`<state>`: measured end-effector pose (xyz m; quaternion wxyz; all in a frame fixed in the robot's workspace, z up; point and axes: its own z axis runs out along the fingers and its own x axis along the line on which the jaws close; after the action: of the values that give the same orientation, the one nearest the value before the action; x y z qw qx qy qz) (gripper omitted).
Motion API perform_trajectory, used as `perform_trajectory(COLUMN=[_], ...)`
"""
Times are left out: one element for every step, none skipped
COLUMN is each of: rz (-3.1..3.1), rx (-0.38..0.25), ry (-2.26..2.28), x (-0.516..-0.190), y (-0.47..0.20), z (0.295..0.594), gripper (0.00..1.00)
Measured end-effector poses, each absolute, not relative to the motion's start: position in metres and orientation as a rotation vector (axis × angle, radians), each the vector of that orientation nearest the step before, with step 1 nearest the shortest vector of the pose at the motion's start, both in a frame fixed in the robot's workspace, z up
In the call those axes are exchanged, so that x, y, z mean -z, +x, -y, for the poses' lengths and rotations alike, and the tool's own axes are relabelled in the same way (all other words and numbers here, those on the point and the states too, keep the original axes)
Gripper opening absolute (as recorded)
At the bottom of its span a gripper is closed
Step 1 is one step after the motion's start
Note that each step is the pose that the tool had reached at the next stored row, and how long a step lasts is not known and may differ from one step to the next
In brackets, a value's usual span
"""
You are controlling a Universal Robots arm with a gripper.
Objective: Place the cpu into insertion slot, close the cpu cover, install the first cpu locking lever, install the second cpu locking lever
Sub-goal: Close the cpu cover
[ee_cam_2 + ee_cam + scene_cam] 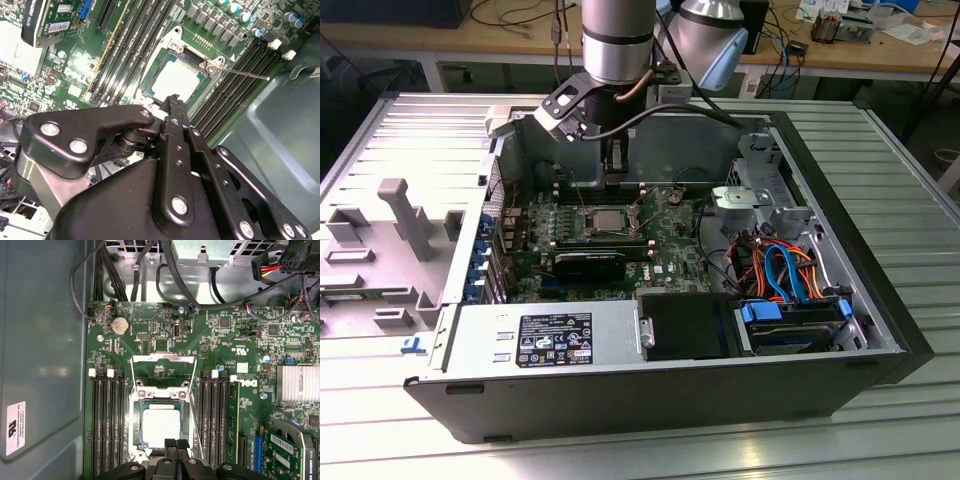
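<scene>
Silvery square cpu (161, 426) (lying flat), in insertion slot (136, 440), cpu cover (162, 358) open

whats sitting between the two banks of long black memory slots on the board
The square socket with the chip lying in it sits between the memory slots, as the first wrist view shows.

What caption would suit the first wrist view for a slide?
The cpu sits in the insertion slot, cpu cover open, hand close by.
</scene>
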<state>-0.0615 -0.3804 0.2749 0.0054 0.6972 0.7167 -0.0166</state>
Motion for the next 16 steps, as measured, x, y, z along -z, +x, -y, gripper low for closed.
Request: perform_trajectory(rz=[-2.244, -2.244, -2.244, -2.244, -2.244, -2.244, -2.244, -2.244, -2.244, -2.244, -2.244, -2.244, -2.244, -2.244, -2.244, -2.244], rx=[0.052, 0.052, 0.052, 0.052, 0.052, 0.052, 0.052, 0.052, 0.052, 0.052, 0.052, 0.052, 0.052, 0.052, 0.052, 0.052], ry=[2.183, 2.183, 2.183, 2.183, 2.183, 2.183, 2.183, 2.183, 2.183, 2.183, 2.183, 2.183, 2.183, 2.183, 2.183, 2.183], x=[-0.275, -0.275, -0.275, -0.275, -0.275, -0.275, -0.275, -0.275, -0.275, -0.275, -0.275, -0.275, -0.275, -0.275, -0.275, -0.275], y=[-0.061, -0.059, -0.057, -0.057, -0.056, -0.055, -0.054, -0.053, -0.052, -0.051, -0.049, -0.048, -0.048, -0.047, -0.047, -0.046], z=[0.380, 0.380, 0.380, 0.380, 0.380, 0.380, 0.380, 0.380, 0.380, 0.380, 0.380, 0.380, 0.380, 0.380, 0.380, 0.380], gripper=[0.11, 0.11, 0.11, 0.11, 0.11, 0.11, 0.11, 0.11, 0.11, 0.11, 0.11, 0.11, 0.11, 0.11, 0.11, 0.11])
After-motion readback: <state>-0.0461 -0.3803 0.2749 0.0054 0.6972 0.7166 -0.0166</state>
